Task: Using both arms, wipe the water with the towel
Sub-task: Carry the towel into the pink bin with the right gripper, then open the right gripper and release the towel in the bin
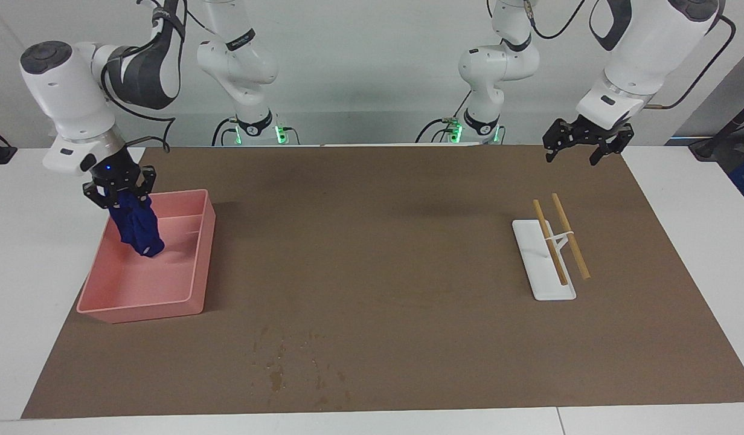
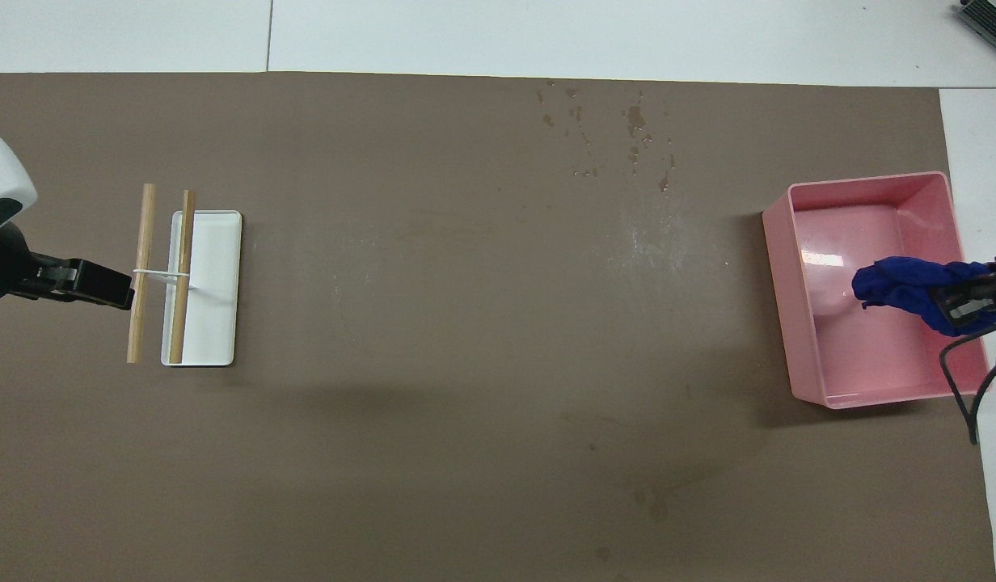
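Observation:
My right gripper [image 1: 121, 196] [image 2: 963, 297] is shut on a bunched dark blue towel [image 1: 137, 228] [image 2: 898, 283]. The towel hangs from it down into the pink bin [image 1: 142, 311] [image 2: 777, 267]; whether its lower end touches the floor I cannot tell. Water [image 1: 281, 362] [image 2: 619, 129] lies as small droplets and dark specks on the brown mat [image 1: 378, 241], far from the robots and beside the bin. The left gripper [image 1: 572, 158] [image 2: 102, 284] hangs open and empty over the mat at the left arm's end, and that arm waits.
A white tray [image 1: 532, 241] [image 2: 215, 242] lies toward the left arm's end with two wooden sticks [image 1: 568, 235] [image 2: 145, 267] tied across it. A faint wet stain [image 2: 656, 501] marks the mat nearer to the robots. White table [image 1: 34, 241] surrounds the mat.

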Controlling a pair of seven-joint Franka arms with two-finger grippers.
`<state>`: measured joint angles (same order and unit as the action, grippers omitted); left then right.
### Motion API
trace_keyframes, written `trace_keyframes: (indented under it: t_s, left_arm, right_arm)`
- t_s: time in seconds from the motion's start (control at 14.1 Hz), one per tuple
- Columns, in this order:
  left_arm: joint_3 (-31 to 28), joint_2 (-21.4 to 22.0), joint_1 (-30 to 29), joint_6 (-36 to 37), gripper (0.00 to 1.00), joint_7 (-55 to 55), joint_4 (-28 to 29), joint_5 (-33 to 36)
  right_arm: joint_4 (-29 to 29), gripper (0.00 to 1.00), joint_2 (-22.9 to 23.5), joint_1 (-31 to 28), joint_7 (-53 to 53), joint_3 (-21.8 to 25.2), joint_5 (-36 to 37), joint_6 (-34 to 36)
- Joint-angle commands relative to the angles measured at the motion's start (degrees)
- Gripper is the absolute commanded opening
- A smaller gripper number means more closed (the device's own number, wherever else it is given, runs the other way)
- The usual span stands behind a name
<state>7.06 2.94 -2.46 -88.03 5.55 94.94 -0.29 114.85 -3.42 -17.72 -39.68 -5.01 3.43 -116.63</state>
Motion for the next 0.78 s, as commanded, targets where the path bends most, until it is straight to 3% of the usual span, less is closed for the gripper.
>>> trace_keyframes:
  t_s: [0.0,0.36,0.71]
  left_arm:
    - [0.15,0.40,-0.44,0.58,1.00,0.69,0.24,-0.59]
    - [0.15,0.40,-0.44,0.58,1.00,0.69,0.24,-0.59]
    - [0.15,0.31,-0.44,0.58,1.00,0.69,0.24,-0.59]
  right_arm:
    - [0.29,1.00,-0.98,-0.30,-0.57,-0.79,0.70,-0.44]
    - [-5.06,1.00,-1.24,0.05,-0.31,-0.97,0.43,3.58]
    - [-18.33,1.00,-2.82,1.54,0.39,-2.37,-0.27,18.70]
